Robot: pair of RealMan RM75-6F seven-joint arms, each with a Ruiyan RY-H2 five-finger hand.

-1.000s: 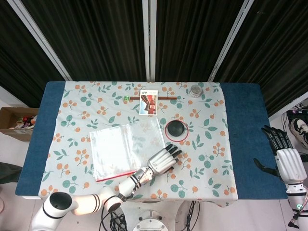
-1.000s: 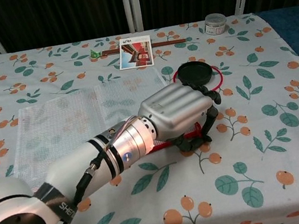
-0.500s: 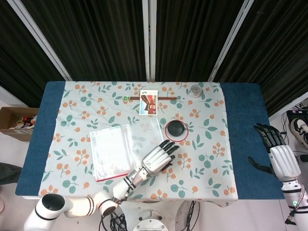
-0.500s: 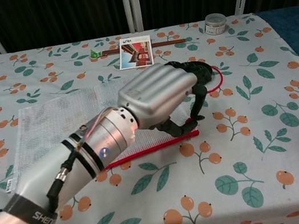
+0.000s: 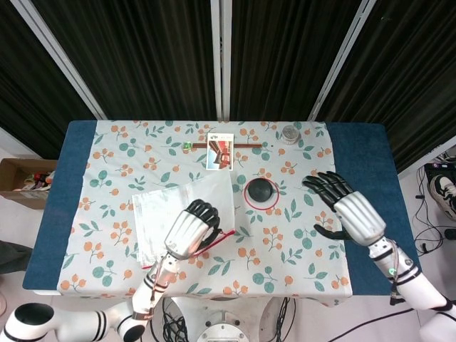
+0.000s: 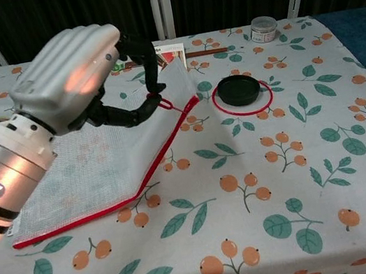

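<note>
A clear mesh bag [image 5: 158,217] with a red zip edge lies on the floral cloth, left of centre. My left hand [image 5: 189,232] pinches the bag's red zip corner [image 6: 163,102] and holds it raised, so that side of the bag [image 6: 90,171] tilts up off the table. In the chest view the left hand [image 6: 67,74] looms large at upper left. My right hand [image 5: 348,207] hovers open over the cloth's right part, fingers spread, holding nothing, right of a black round lid [image 5: 261,191]. The chest view does not show the right hand.
The black lid [image 6: 238,89] sits inside a red ring. At the back lie a picture card [image 5: 220,152], a brown stick [image 5: 246,143], a small green object [image 5: 187,145] and a small round jar [image 5: 289,133]. A cardboard box [image 5: 21,178] stands off the table's left side.
My left hand has closed on the bag's red zip corner and pulled it up and to the left. My right hand has swung in from beyond the table's right edge to over the cloth.
</note>
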